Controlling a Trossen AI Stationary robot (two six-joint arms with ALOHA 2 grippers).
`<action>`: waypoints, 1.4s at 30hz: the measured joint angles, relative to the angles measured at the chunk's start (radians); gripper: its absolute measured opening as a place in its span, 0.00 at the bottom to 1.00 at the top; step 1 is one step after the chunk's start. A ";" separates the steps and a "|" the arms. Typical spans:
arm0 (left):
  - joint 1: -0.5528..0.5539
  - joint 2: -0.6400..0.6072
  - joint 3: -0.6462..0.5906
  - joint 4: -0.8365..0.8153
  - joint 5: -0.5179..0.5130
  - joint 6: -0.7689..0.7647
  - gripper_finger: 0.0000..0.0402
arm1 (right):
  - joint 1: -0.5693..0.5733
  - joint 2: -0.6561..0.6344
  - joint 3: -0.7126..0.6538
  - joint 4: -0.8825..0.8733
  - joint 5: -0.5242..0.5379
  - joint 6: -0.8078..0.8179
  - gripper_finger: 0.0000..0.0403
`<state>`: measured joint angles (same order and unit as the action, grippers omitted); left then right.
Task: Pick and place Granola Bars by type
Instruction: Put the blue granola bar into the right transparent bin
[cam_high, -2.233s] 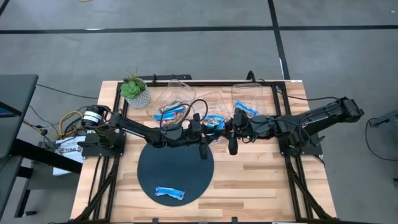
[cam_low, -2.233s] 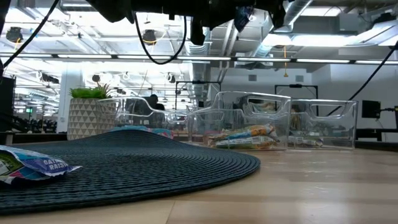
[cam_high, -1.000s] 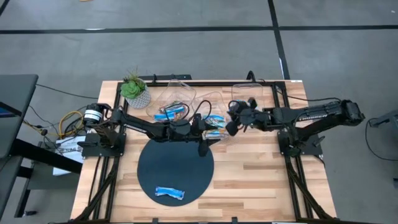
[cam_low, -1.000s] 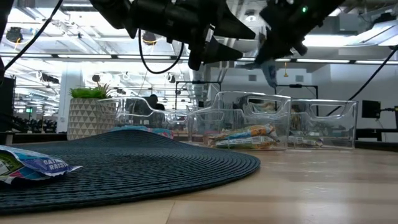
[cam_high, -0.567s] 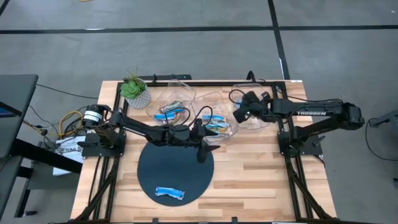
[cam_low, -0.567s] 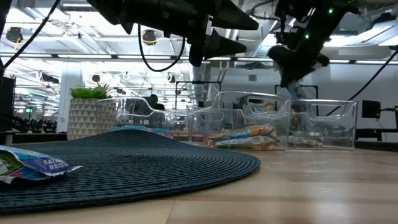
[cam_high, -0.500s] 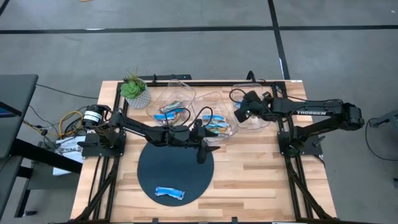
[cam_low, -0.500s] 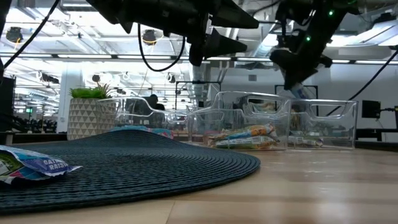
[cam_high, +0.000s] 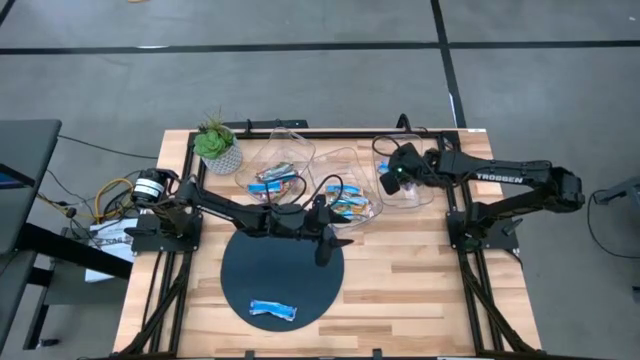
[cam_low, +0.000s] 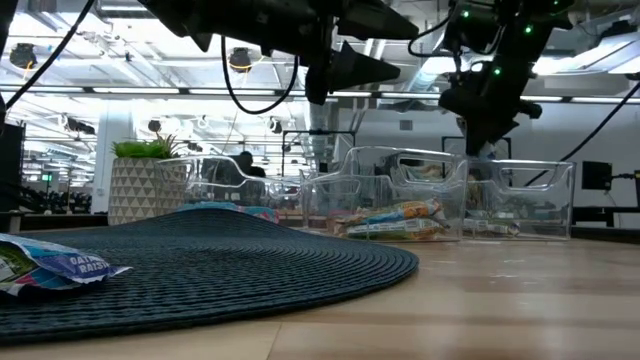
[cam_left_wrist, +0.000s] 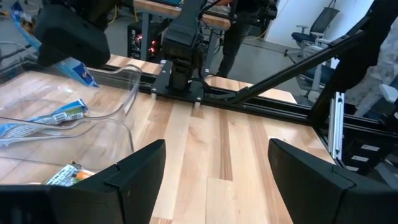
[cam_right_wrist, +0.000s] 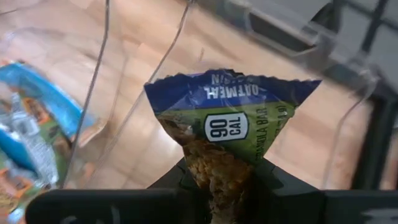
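- Your right gripper (cam_right_wrist: 214, 177) has its jaws clenched on a blue-and-green wrapped granola bar (cam_right_wrist: 230, 124); the wrapper fans out above the dark fingers and shows "90 CAL" in the right wrist view.
- In the high view that gripper (cam_high: 392, 180) sits in the upper right of the frame, over the rightmost clear plastic bin (cam_high: 420, 193).
- In the low view it hangs right of centre just above that bin's rim (cam_low: 520, 165).
- Your left gripper (cam_high: 335, 238) has its jaws released and spread wide with nothing between them; look for it at the centre of the high view, at the upper edge of the dark round woven mat (cam_high: 260, 280).
- In the left wrist view, you see bare wooden counter (cam_left_wrist: 205, 168) between the two fingers (cam_left_wrist: 134, 174).
- The middle clear bin (cam_high: 350, 205) holds blue-wrapped bars (cam_high: 348, 203), and the left clear bin (cam_high: 275, 165) holds bars with blue, white and orange wrappers (cam_high: 272, 180).
- One blue-and-white wrapped bar (cam_high: 273, 311) lies on the mat, low in the high view; the low view shows it at the far left (cam_low: 50, 268).
- A small potted green plant (cam_high: 216, 146) stands at the upper left of the counter.
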<state>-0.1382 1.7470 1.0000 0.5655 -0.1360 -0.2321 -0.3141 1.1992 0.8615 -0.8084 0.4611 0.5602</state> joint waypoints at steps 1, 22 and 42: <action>0.000 0.000 0.000 0.000 0.000 0.000 0.69 | -0.009 0.000 -0.003 0.003 -0.025 0.000 0.14; -0.003 0.000 0.000 0.000 0.000 -0.019 0.69 | -0.068 0.000 -0.067 0.001 -0.121 0.008 0.28; -0.053 0.000 0.000 -0.150 0.284 0.044 0.69 | 0.029 -0.049 -0.067 0.122 -0.123 -0.095 0.53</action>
<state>-0.1912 1.7470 1.0003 0.4151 0.1478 -0.1877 -0.2848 1.1497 0.7944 -0.6865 0.3386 0.4648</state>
